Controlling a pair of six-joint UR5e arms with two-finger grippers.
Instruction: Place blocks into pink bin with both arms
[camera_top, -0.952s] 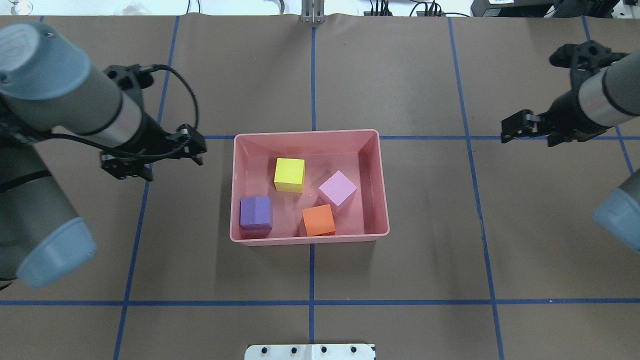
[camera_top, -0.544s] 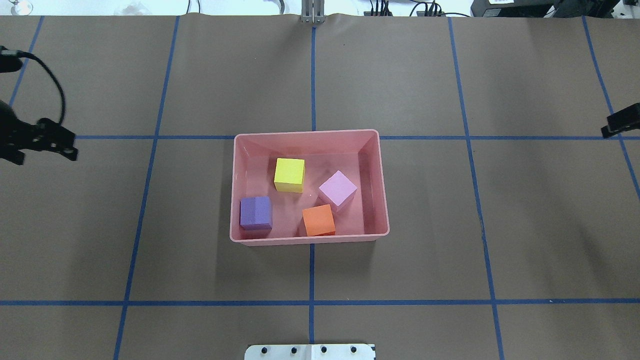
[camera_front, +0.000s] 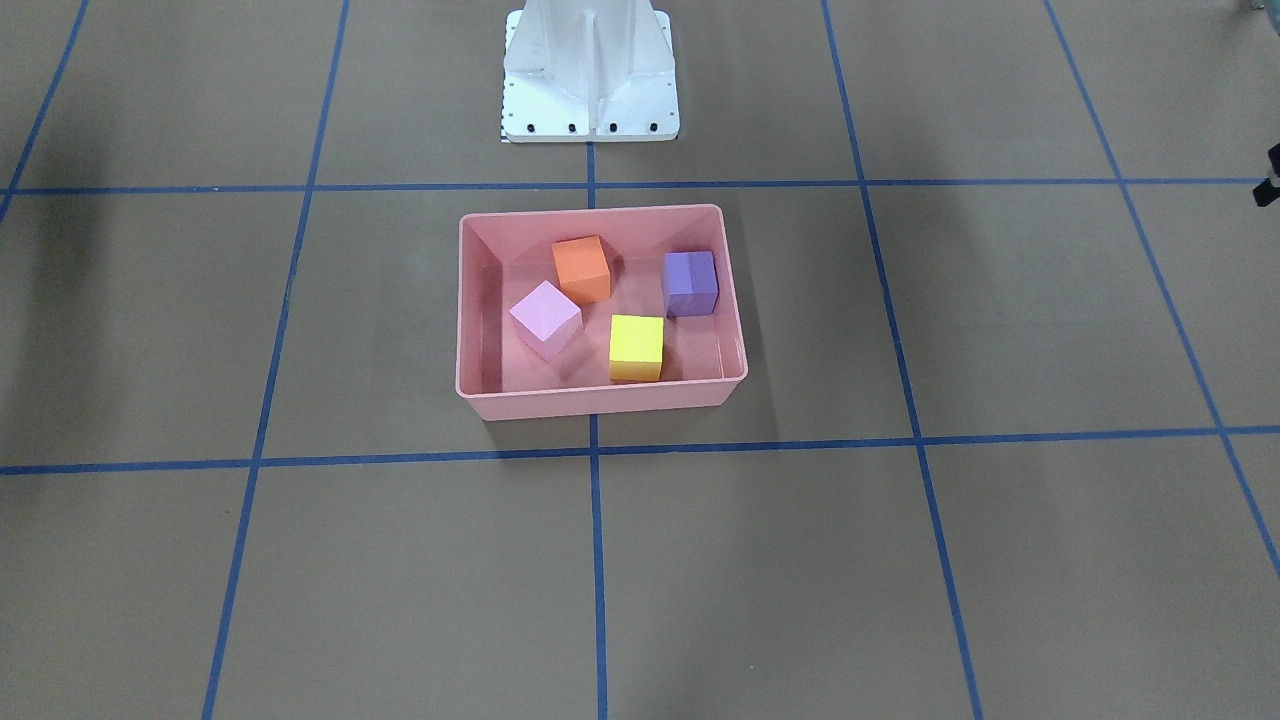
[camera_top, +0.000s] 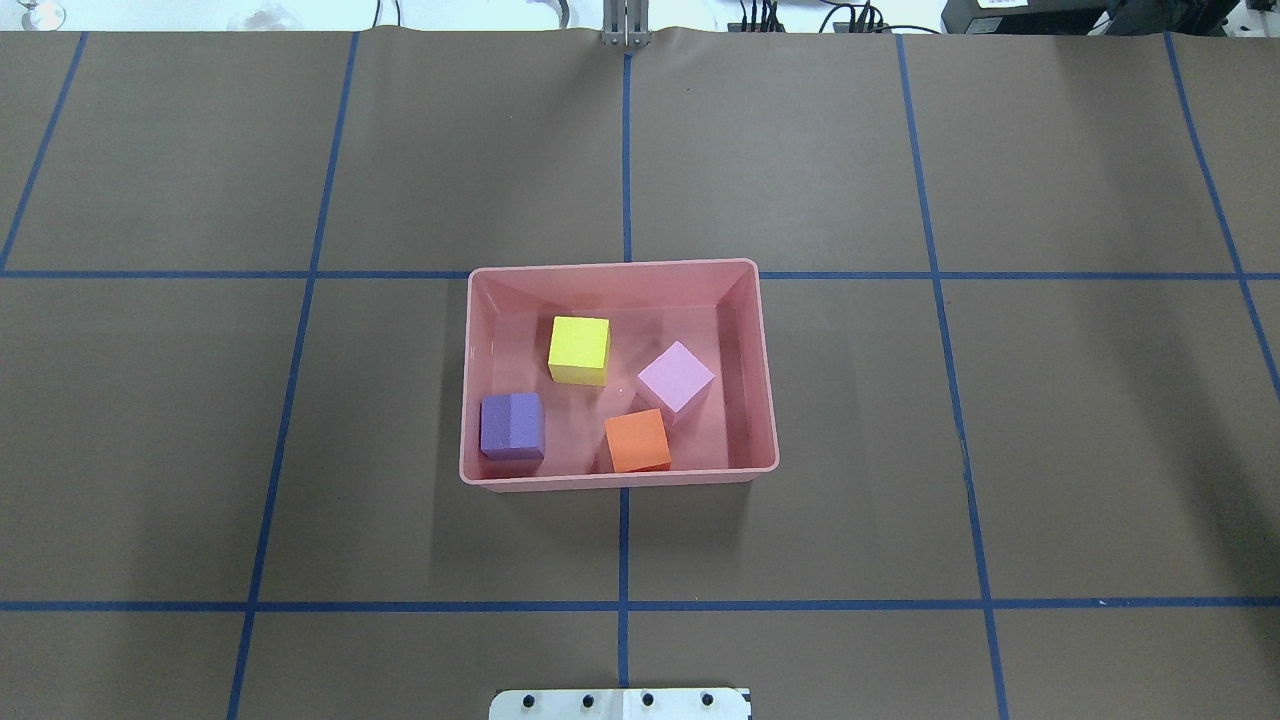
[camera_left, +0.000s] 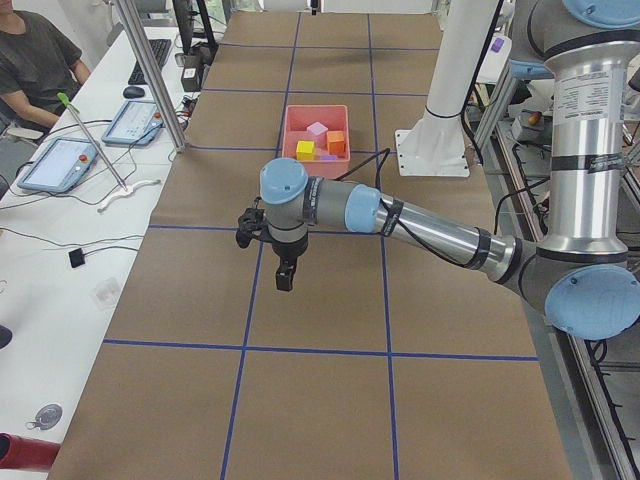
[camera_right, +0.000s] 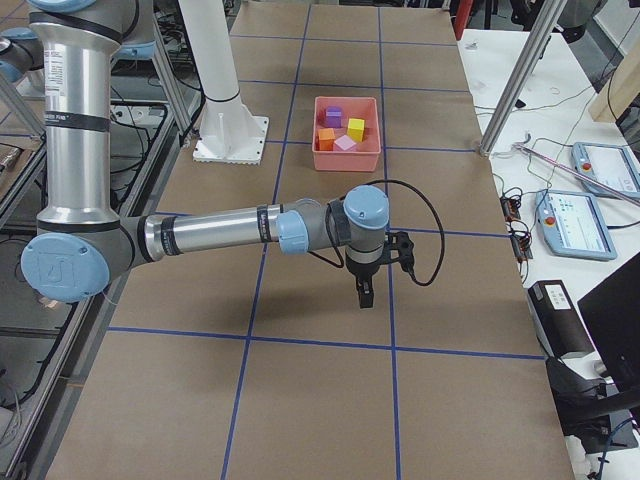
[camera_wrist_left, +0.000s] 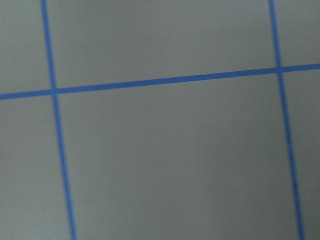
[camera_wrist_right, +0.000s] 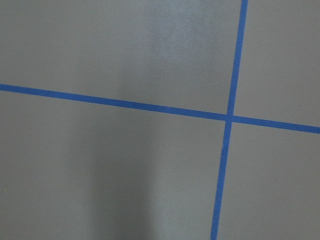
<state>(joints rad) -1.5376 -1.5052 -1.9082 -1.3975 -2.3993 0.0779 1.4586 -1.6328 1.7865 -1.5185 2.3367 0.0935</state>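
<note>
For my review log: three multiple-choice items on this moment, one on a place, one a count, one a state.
1. Where is the purple block? A in the pink bin; B beside it; C far from it.
2. How many blocks are in the bin? A two; B three; C four.
3. How does the light pink block sit? A square to the walls; B turned diagonally; C stacked on another.
Answers: 1 A, it sits inside the rim. 2 C, the yellow block and orange block join those two. 3 B, its edges run oblique to the walls.

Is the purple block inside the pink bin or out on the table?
Inside: the purple block sits on the floor of the pink bin, in a corner, below the rim.
</note>
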